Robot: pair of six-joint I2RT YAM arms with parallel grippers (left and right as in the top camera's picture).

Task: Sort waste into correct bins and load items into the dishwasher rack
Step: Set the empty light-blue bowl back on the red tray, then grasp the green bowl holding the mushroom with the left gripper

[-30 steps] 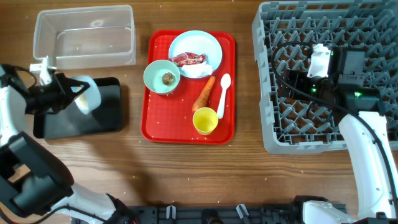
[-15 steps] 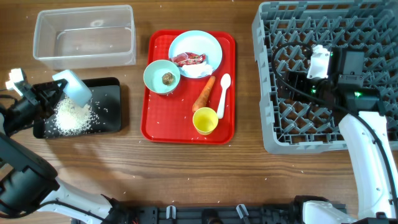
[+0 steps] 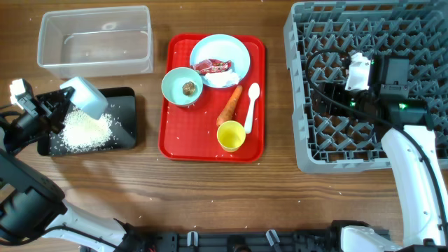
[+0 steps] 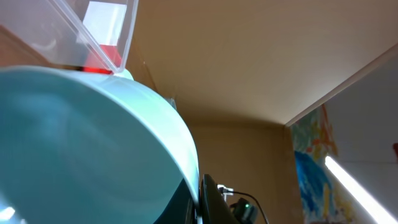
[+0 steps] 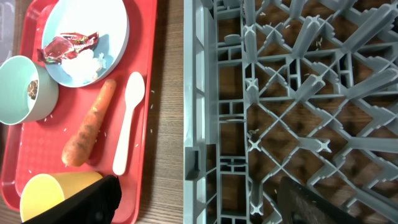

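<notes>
Bowl (image 3: 85, 96): tipped over black tray (image 3: 127, 103), rice (image 3: 84, 130) dumped. L gripper (image 3: 68, 103) pinching its rim. Rack (image 3: 302, 150) far to the right, under R gripper (image 5: 199, 196), jaws spread.

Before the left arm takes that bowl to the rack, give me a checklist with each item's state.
1. Rice dumped in the black tray: ok.
2. Bowl empty: cannot tell, its inside does not show.
3. Left jaws gripping the bowl: ok, it hangs tilted over the black tray.
4. Rack free of dishes: ok, none in sight.
5. Way into the rack clear: not ok, the right arm hangs over it.
6. No stray grains: not ok, white specks lie on the red tray.
</notes>
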